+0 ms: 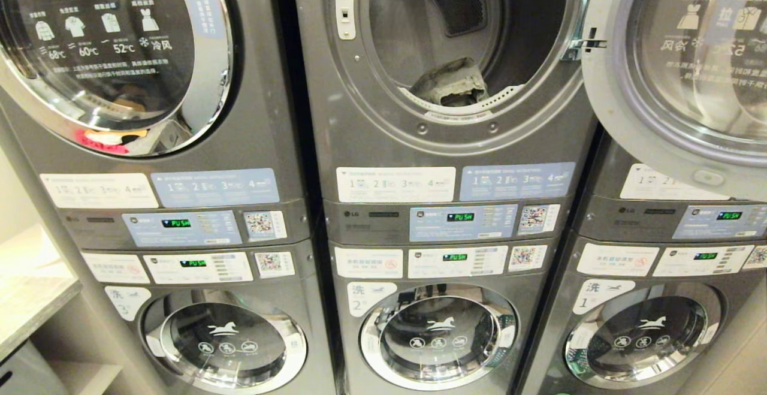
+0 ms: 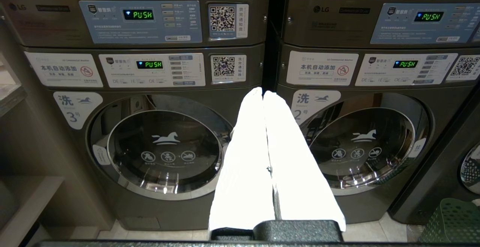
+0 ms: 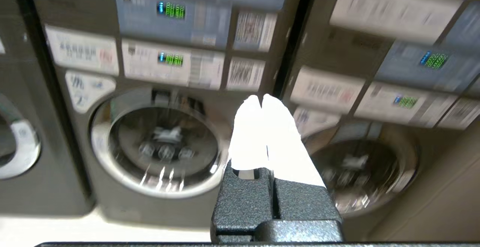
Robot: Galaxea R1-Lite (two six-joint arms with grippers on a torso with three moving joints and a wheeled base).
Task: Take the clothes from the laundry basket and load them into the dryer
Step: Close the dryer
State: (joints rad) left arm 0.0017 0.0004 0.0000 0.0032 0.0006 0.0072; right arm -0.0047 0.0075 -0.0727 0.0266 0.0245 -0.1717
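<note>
The dryer [image 1: 443, 53] is the upper middle machine, and its round door [image 1: 677, 65] is swung open to the right. A crumpled grey garment [image 1: 452, 86] lies at the front of its drum. A green laundry basket [image 2: 453, 220] stands on the floor by the lower right machines; its contents are hidden. My left gripper [image 2: 263, 93] is shut and empty, held low in front of the gap between washers 3 and 2. My right gripper [image 3: 261, 98] is shut and empty, facing the lower washers further right. Neither arm shows in the head view.
Three stacks of grey machines fill the wall, with washer doors [image 1: 440, 335] below and control panels [image 1: 461, 221] between. The left upper dryer door [image 1: 114, 53] is closed with red cloth behind it. A wooden shelf [image 1: 30, 299] juts out at the left.
</note>
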